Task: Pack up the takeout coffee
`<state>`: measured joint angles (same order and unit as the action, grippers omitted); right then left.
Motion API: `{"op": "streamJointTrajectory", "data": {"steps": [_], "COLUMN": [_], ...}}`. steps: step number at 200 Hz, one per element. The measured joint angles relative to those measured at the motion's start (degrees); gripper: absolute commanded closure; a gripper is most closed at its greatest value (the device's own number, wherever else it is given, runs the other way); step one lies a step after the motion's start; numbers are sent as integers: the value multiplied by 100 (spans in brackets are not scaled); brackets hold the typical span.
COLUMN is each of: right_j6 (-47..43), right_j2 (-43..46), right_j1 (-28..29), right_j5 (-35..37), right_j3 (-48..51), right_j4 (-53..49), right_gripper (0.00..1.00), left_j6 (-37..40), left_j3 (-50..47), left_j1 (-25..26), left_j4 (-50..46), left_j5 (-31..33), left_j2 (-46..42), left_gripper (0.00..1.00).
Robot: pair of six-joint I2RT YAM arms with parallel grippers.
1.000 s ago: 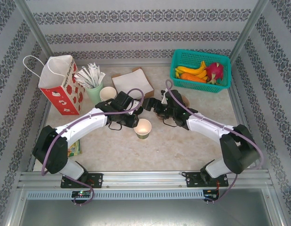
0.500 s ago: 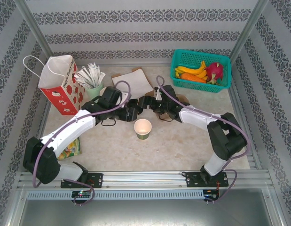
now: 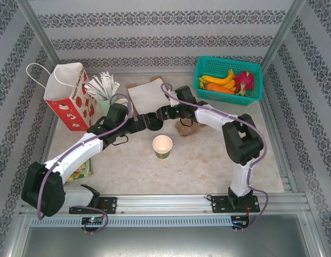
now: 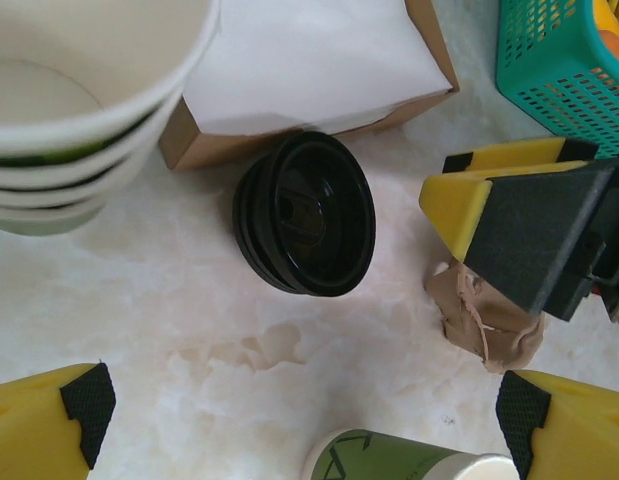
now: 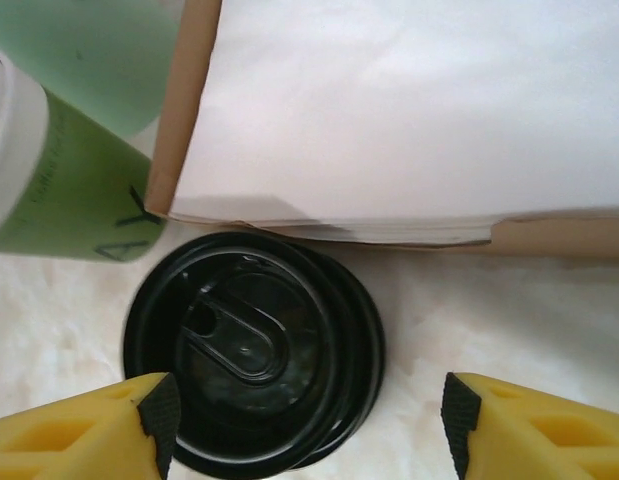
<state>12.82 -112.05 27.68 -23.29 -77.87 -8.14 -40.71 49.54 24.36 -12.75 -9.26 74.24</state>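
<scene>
My left end effector gapes wide over the marbled bench. My right end effector stands apart, astride the glossy round black plastic lids beside a cardboard box. The green paper cup stands lidless nearby

Top external: we look from high above and behind the arm bases, steeply down and forward over the whole table, with the back wall at the top. This is the farthest and widest view.

Left wrist: we sit close over the tabletop, looking down past the left gripper, whose fingers frame the bottom corners.

Right wrist: the nearest view, almost straight down between the right gripper tips, just above the black lids.

Shared: both wrist views take in the lids and the napkin box, and the overhead view takes in the box too. The left wrist view also catches a corner of the teal basket.
</scene>
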Motion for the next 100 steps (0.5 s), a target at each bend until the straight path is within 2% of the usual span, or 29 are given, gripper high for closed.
{"op": "streamJointTrajectory", "data": {"steps": [34,85,100], "right_j6": [-601,-981,-1062], "right_j2": [-699,-1003,-1117], "right_j1": [-44,22,66], "right_j5": [-323,-334,-243], "right_j3": [-942,-1268,-1427], "right_j4": [-660,-1244,-1357], "right_gripper": [37,53,54], "left_j6": [-140,-133,-129], "left_j3": [-31,-87,-162], "left_j1": [0,0,0], "left_j4": [459,605,608], "left_j5": [-109,107,186], "left_j2": [223,175,114], "left_gripper": [0,0,0]}}
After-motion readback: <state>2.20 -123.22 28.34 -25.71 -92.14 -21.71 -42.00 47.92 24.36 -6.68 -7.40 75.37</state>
